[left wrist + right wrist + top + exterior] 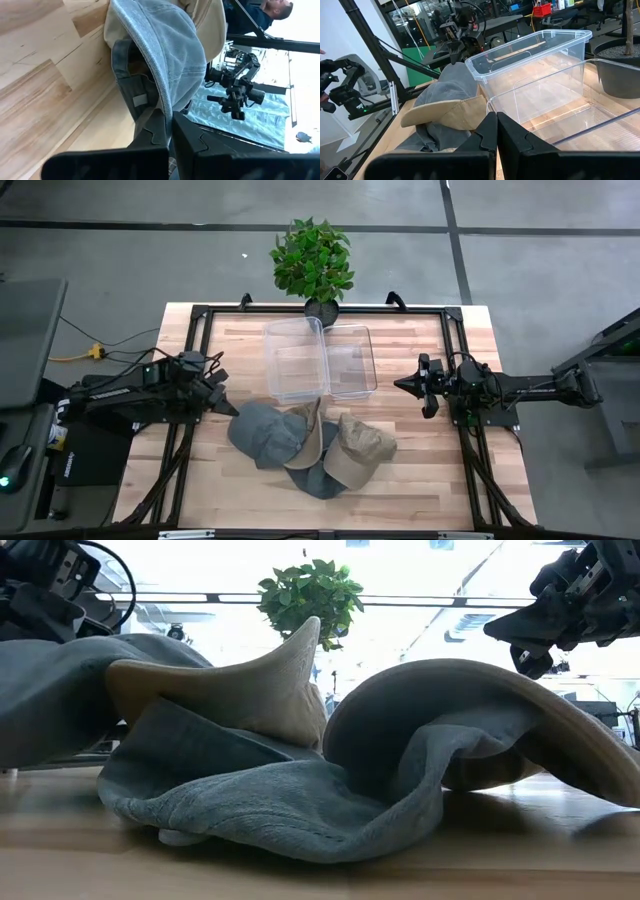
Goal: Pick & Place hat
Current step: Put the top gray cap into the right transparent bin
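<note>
left fingers (170, 131) clamped on grey hat (262, 432)

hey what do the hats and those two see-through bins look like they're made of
Hats: the grey hat looks like soft washed cotton or denim, given its limp folds and stitched edge; the tan hat looks like similar cloth. Bins: the clear bins look like rigid glossy plastic, transparent with molded rims.

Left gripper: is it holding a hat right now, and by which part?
Yes. The left gripper is shut on the grey hat, pinching the edge of its crown beside the back strap. The right gripper holds nothing.
</note>
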